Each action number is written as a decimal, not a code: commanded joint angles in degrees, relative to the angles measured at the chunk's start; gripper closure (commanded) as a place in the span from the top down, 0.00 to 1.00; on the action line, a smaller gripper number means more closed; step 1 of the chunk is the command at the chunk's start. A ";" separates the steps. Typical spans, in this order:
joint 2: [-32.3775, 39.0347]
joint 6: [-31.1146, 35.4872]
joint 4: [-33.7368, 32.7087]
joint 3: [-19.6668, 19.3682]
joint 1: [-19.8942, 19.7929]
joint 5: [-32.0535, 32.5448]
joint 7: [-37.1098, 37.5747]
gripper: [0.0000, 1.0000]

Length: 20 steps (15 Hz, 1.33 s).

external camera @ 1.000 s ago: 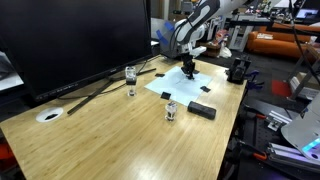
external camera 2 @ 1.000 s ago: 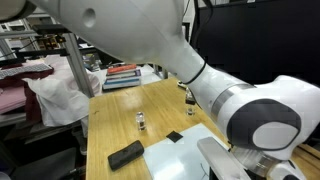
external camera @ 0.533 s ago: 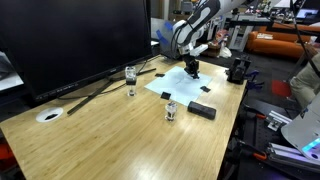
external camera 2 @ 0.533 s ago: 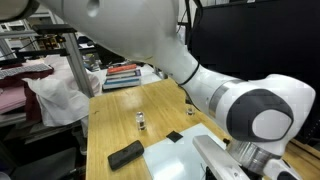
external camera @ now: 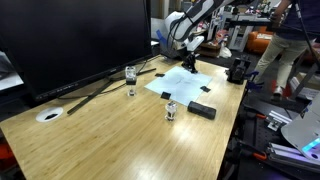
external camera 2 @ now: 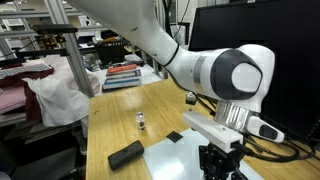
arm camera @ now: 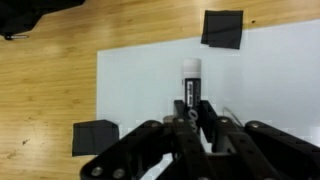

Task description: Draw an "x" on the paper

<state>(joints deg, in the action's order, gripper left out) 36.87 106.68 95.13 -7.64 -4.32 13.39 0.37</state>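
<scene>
The paper (arm camera: 150, 90) is a pale sheet on the wooden table, with black tape pieces (arm camera: 222, 28) at its corners. It shows in both exterior views (external camera: 185, 85) (external camera 2: 172, 160). My gripper (arm camera: 192, 118) is shut on a black marker (arm camera: 192, 88) whose white end points up, away from the sheet. In the exterior views the gripper (external camera: 190, 63) (external camera 2: 222, 162) hangs over the paper near one edge. I cannot tell whether the tip touches it. I see a faint drawn line on the paper.
Two small glasses (external camera: 131, 78) (external camera: 171, 110) stand near the paper, and a black block (external camera: 202, 110) lies by its near edge. A white disc (external camera: 48, 115) lies far off. A large monitor (external camera: 70, 40) stands behind. A person (external camera: 290, 40) stands beyond the table.
The gripper with the marker has shifted slightly across the paper and up. The arm has swung higher in an exterior view. A person has come into view beside the table.
</scene>
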 commanded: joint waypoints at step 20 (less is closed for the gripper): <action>1.74 -8.72 -2.12 6.87 3.16 8.13 -23.83 0.05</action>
<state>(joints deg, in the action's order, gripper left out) 37.70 100.54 94.76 -1.83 -0.90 20.44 -20.24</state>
